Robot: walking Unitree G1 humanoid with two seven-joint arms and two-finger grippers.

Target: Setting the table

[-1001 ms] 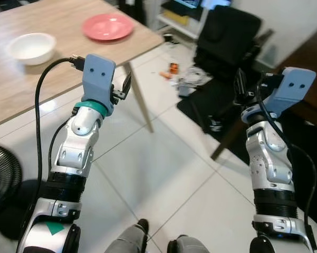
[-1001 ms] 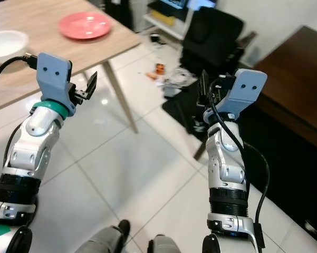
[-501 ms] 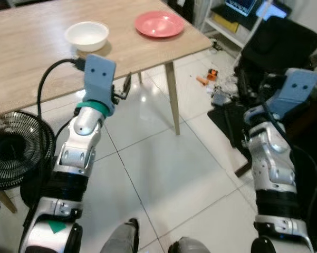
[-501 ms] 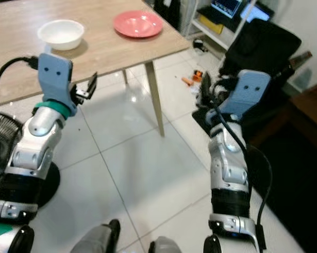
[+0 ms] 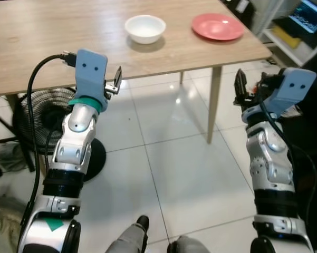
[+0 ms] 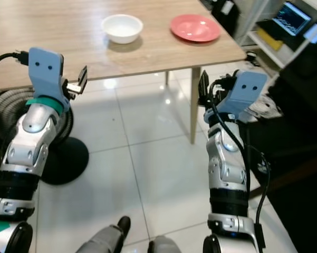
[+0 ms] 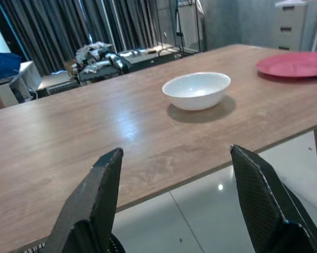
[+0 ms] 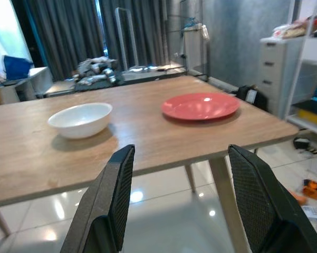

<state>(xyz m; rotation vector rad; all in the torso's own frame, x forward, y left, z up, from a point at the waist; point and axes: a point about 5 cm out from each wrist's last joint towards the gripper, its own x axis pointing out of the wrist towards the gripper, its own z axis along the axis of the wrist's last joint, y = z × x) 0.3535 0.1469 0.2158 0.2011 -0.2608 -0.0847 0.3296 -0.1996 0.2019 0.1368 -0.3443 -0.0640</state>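
A white bowl (image 5: 145,28) and a pink plate (image 5: 217,26) sit side by side near the right end of a long wooden table (image 5: 42,47), the plate closest to the corner. Both my arms are raised in front of the table's near edge, short of it and over the floor. My left gripper (image 5: 116,80) is open and empty, and its wrist view looks across the tabletop at the bowl (image 7: 196,90). My right gripper (image 5: 241,89) is also open and empty, facing the bowl (image 8: 80,119) and the plate (image 8: 200,106).
A black floor fan (image 5: 34,113) stands under the table at the left. A table leg (image 5: 214,105) comes down at the right corner. Shelves with clutter (image 5: 300,31) and a dark chair (image 6: 300,105) lie to the right. White tiled floor (image 5: 174,158) stretches before me.
The whole view has swung left, so the table with bowl and plate now lies straight ahead and the fan has come further into sight. Both grippers stay raised and open.
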